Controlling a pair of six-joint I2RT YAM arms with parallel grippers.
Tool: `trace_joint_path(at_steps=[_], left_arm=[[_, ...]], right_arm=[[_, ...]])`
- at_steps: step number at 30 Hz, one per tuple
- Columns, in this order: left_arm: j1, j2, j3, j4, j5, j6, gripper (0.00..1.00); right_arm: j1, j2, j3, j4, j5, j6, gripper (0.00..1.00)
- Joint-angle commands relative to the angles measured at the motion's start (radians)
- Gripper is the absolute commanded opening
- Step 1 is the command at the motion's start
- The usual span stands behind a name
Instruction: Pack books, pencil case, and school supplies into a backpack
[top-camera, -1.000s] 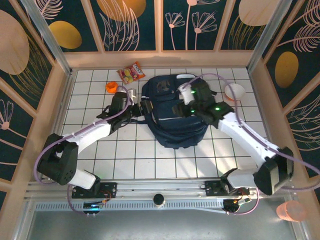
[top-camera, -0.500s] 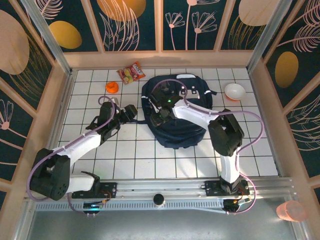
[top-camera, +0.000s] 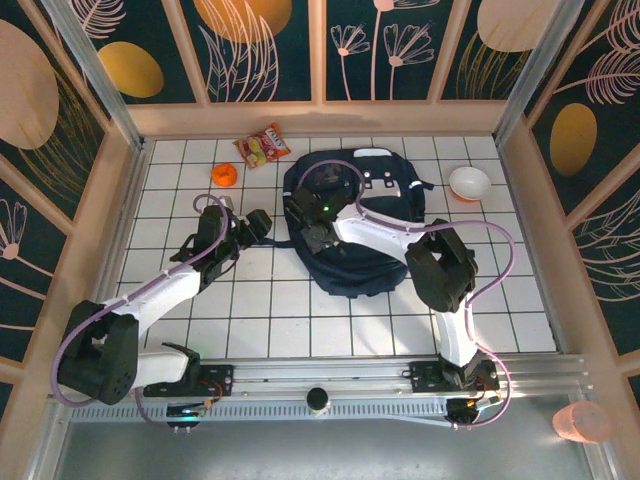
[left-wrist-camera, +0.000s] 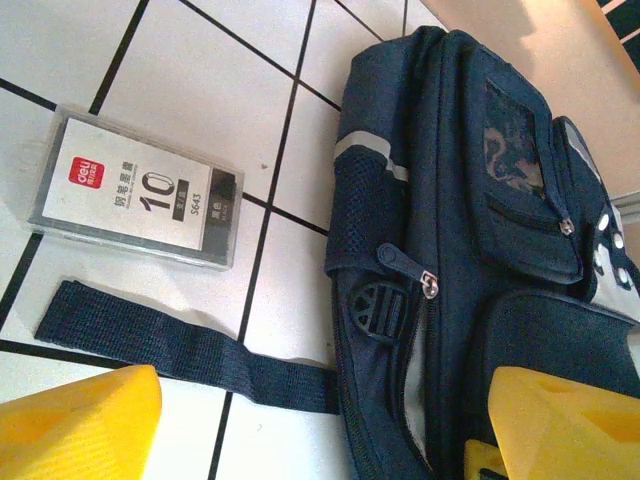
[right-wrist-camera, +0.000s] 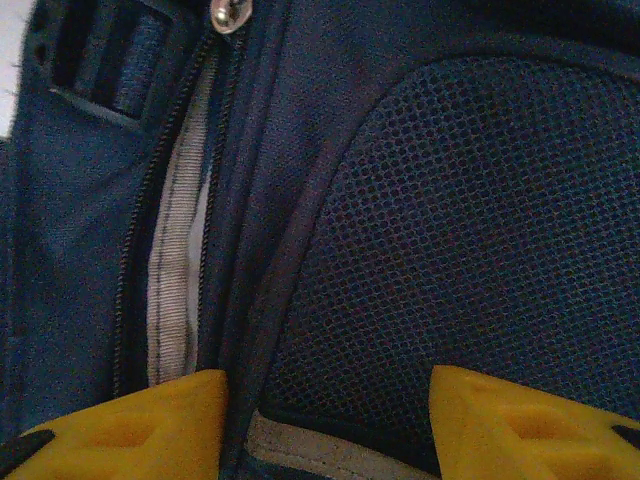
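My left gripper (left-wrist-camera: 320, 435) is spread wide and holds nothing, its fingertips cut off by the frame, just beside the backpack (left-wrist-camera: 470, 230). The pencil case (left-wrist-camera: 135, 190) lies flat on the tiles (left-wrist-camera: 200, 70) near the backpack's side. My right gripper (right-wrist-camera: 330, 410), fingers parted and empty, is close over the backpack's mesh (right-wrist-camera: 470, 220) and zipper (right-wrist-camera: 175, 250); I cannot make out what is inside.

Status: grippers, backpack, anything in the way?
Left gripper: jaws open, empty, beside backpack. Right gripper: jaws open, close over backpack zipper. Clear case on the tile by the strap, unpacked.
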Motion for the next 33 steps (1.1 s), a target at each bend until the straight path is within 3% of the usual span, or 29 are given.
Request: trace_joint_path(at_steps=[1, 5, 13, 18, 20, 23, 28, 33], left_arm=[[0.01, -0.001, -0.004, 0.006, -0.012, -0.002, 0.85], [0.01, -0.009, -0.04, 0.055, 0.005, -0.028, 0.85], [0.01, -0.03, -0.104, 0.141, 0.019, -0.111, 0.87], [0.012, -0.025, -0.091, 0.094, 0.02, -0.143, 0.89], [0.012, -0.018, -0.089, 0.096, 0.036, -0.14, 0.92], [0.012, -0.006, -0.106, 0.118, 0.057, -0.162, 0.99], [0.013, 0.018, -0.124, 0.193, 0.101, -0.153, 0.95], [0.013, 0.009, -0.021, 0.117, 0.103, 0.113, 0.87]], right_arm=[[-0.012, -0.031, -0.024, -0.003, 0.103, 0.029, 0.54], [-0.003, -0.032, -0.026, 0.012, 0.032, 0.037, 0.56], [0.038, -0.011, -0.035, -0.006, 0.151, 0.084, 0.59], [0.022, -0.012, -0.064, 0.029, 0.177, 0.094, 0.58], [0.017, -0.022, -0.075, 0.041, 0.187, 0.093, 0.5], [0.017, -0.074, -0.095, 0.077, 0.186, 0.065, 0.26], [0.008, -0.221, -0.143, 0.157, 0.084, -0.034, 0.09], [-0.04, -0.344, -0.166, 0.15, -0.086, -0.112, 0.0]])
